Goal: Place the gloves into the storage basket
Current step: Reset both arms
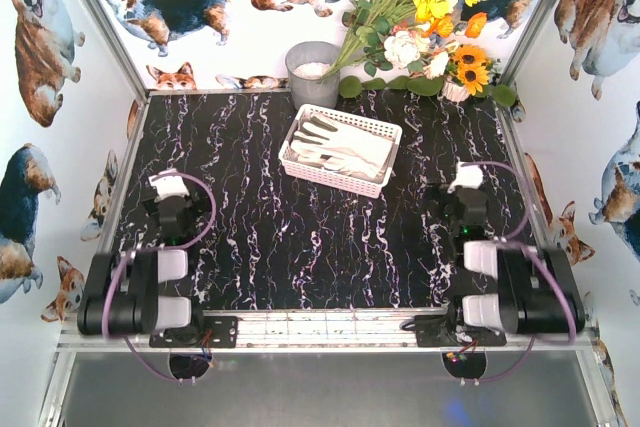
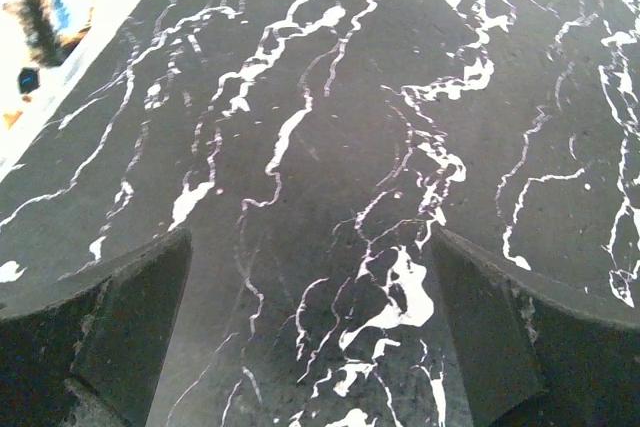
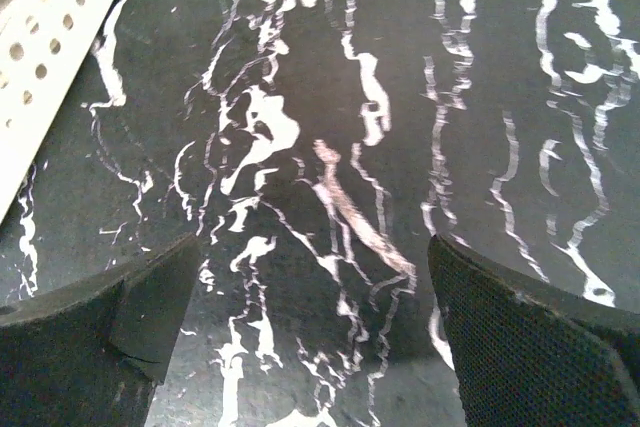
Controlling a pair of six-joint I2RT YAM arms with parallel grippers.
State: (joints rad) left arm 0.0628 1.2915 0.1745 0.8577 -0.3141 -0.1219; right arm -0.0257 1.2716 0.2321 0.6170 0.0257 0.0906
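Black with white marble-like veins, the bench (image 1: 300,247) is seen from above in the top external view. The white plastic rectangular basket with slotted lattice sides (image 1: 330,180) is set at a slant on the far middle of the bench. The cream-white fabric gloves with grey patches (image 1: 340,147) are piled inside it, and none is seen lying on the bench outside it. Just behind the basket a grey metal bucket (image 1: 312,72) is stood against the back wall, and a bunch of yellow, white and orange artificial flowers (image 1: 420,7) is placed to its right. The side and back walls are covered with a corgi dog print. Both arms are folded back near their bases. The left fingers (image 1: 170,192) are held over the left part of the bench and the right fingers (image 1: 467,182) over the right part, both well apart from the basket.

In the left wrist view, the left fingers (image 2: 120,337) are spread wide apart. Only bare veined bench (image 2: 330,147) is seen between them, and nothing is held.

In the right wrist view, the right fingers (image 3: 540,347) are likewise spread wide, with bare bench (image 3: 350,147) between them and nothing gripped. A corner of the white basket (image 3: 50,57) is seen at the upper left, apart from the fingers.
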